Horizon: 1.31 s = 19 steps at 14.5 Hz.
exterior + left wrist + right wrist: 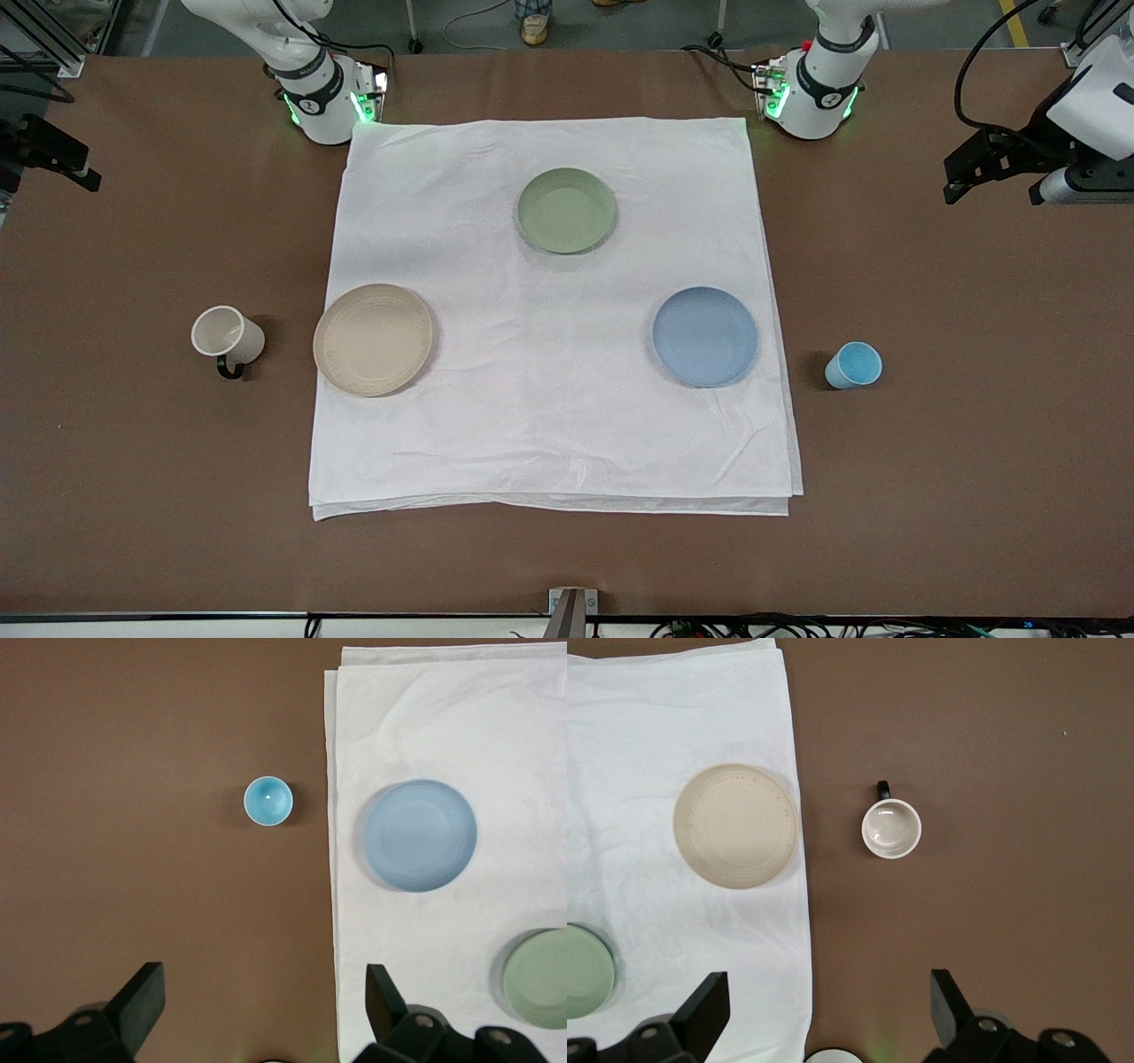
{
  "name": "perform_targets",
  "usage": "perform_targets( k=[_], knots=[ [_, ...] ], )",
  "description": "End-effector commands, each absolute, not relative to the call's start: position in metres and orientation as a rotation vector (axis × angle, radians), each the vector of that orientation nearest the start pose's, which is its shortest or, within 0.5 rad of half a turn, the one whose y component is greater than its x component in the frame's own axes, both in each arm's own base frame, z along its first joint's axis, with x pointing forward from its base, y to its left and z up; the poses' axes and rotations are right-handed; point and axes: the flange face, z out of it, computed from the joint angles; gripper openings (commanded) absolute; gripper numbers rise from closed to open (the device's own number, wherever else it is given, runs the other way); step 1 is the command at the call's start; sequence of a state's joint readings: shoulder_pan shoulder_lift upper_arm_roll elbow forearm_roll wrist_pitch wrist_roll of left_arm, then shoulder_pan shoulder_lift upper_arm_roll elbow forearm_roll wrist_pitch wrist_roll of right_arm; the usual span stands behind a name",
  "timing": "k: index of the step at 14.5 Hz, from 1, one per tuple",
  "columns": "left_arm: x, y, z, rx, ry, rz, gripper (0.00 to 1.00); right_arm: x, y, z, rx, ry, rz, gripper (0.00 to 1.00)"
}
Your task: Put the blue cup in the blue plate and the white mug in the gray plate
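White cloth (549, 354) covers the middle of the brown table (930, 461), and it serves well as a marker for everything else. On it, toward the left arm's end, lies the blue plate (705, 336), with nothing in it. The blue cup (854, 365) stands upright on the bare table just off the cloth's edge at that same end, apart from the blue plate and slightly nearer the front camera. Toward the right arm's end the gray plate (373, 339) sits at the cloth's border, its rim just overhanging the edge, also bare. The white mug (228, 337) stands upright on the brown surface off that edge of the cloth, near the gray plate but not touching it, its black handle turned toward the front camera. A green plate (565, 210) rests on the cloth closer to the robots' bases than either of the other plates. The left gripper (264, 1010) hangs high over the bare table beside the cloth, fingers spread wide and holding nothing, the blue cup below it. The right gripper (829, 1010) hangs likewise over the cloth's edge at its own end, fingers wide apart and empty.
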<state>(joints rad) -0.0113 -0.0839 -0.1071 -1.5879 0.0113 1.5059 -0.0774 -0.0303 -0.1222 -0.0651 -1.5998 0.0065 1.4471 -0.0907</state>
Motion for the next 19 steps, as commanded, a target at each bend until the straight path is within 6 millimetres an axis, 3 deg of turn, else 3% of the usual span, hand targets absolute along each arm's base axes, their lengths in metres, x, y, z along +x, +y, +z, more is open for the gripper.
perform_targets(
  k=[1, 4, 5, 6, 7, 8, 12, 14, 16, 19],
  knots=[
    [0.52, -0.061, 0.659, -3.126, 0.085, 0.008, 1.0, 0.497, -0.048, 0.667, -3.106, 0.0, 0.038, 1.0],
    [0.529, -0.057, 0.652, -3.126, 0.066, 0.025, 1.0, 0.499, -0.049, 0.664, -3.113, -0.013, 0.049, 1.0],
    [0.536, -0.055, 0.643, -3.128, 0.069, 0.049, 1.0, 0.508, -0.051, 0.649, -3.118, 0.002, 0.093, 1.0],
    [0.544, -0.051, 0.633, -3.129, 0.057, 0.075, 1.0, 0.533, -0.055, 0.617, -3.111, 0.001, 0.149, 1.0],
    [0.554, -0.043, 0.618, -3.128, 0.033, 0.104, 1.0, 0.557, -0.058, 0.598, -3.122, 0.003, 0.089, 1.0],
    [0.567, -0.037, 0.6, -3.133, 0.017, 0.117, 1.0, 0.588, -0.063, 0.557, -3.141, 0.003, 0.082, 1.0],
    [0.604, -0.026, 0.512, -3.138, -0.013, 0.175, 1.0, 0.633, -0.082, 0.448, -3.15, 0.059, 0.099, 1.0],
    [0.612, -0.024, 0.463, -3.115, -0.02, 0.186, 1.0, 0.635, -0.093, 0.378, -3.15, 0.093, 0.094, 1.0],
    [0.611, -0.025, 0.415, -3.108, -0.015, 0.167, 1.0, 0.622, -0.101, 0.321, -3.157, 0.118, 0.061, 1.0],
    [0.61, -0.013, 0.346, -3.121, -0.041, 0.133, 0.95, 0.61, -0.099, 0.267, -3.162, 0.116, 0.064, 0.97]
  ],
)
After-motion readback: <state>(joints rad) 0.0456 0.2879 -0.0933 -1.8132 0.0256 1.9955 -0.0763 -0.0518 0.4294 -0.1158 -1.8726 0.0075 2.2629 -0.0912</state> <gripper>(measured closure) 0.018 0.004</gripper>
